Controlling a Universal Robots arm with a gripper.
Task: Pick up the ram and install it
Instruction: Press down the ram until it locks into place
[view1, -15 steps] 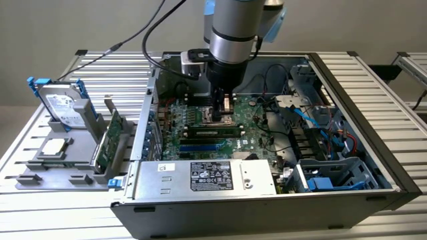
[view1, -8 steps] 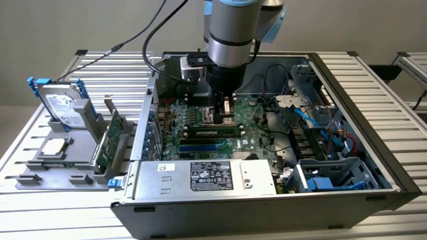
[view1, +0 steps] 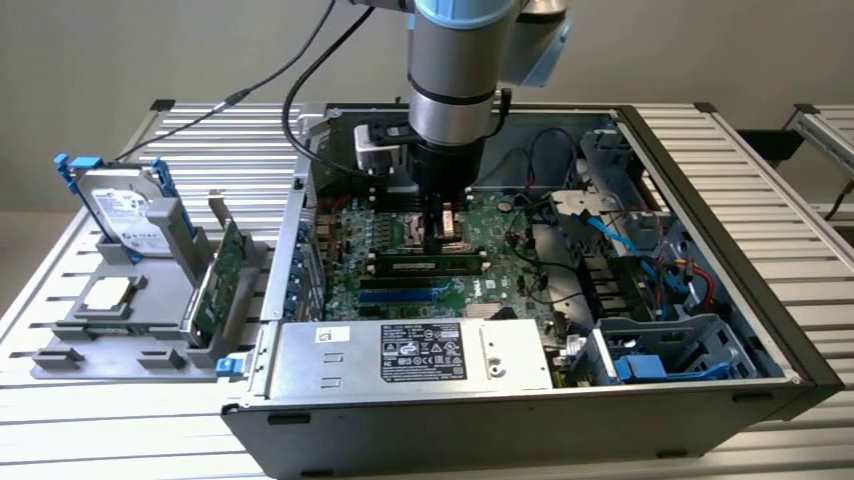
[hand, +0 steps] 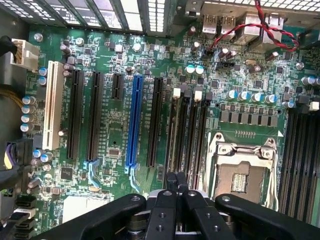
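Observation:
The ram (view1: 430, 265) is a long narrow stick with black chips, standing in a black slot on the green motherboard (view1: 387, 225) inside the open computer case. In the wrist view the ram (hand: 174, 132) is seen edge-on in the slot beside the white-clipped memory slots. My gripper (view1: 443, 240) hangs from the arm just behind and above the stick. Its black fingertips (hand: 177, 181) are pressed together over about the middle of the ram with nothing between them. Whether they touch the stick I cannot tell.
A grey holder (view1: 80, 345) at the exterior view's left carries a silver hard drive (view1: 123, 210) with blue rails and a larger green card (view1: 214, 280). The power supply (view1: 414, 352) fills the case front. The CPU socket (hand: 240, 170), a blue slot (hand: 134, 120) and cables (view1: 607, 225) lie nearby.

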